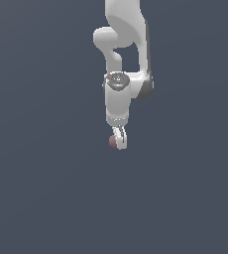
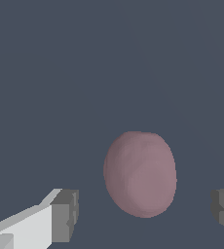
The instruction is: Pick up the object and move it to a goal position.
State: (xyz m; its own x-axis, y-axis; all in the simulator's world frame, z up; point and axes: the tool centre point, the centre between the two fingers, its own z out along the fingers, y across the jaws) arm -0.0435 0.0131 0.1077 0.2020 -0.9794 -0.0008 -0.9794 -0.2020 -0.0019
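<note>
Exterior view: arm cut off at the top edge; the pincer (image 1: 120, 143) hangs fingers-down, seen nearly edge-on, so its spread is hard to judge there. The ball (image 1: 113, 142), dusky pink, peeks out on the exterior view's left of the fingertips, partly hidden behind them. Wrist view: pincer (image 2: 145, 214) wide, grey pads (image 2: 65, 216) apart from the ball (image 2: 140, 173) on both sides (one finger cropped at the frame edge). No writing or labels legible. Tabletop (image 1: 46, 188) plain slate-grey.
</note>
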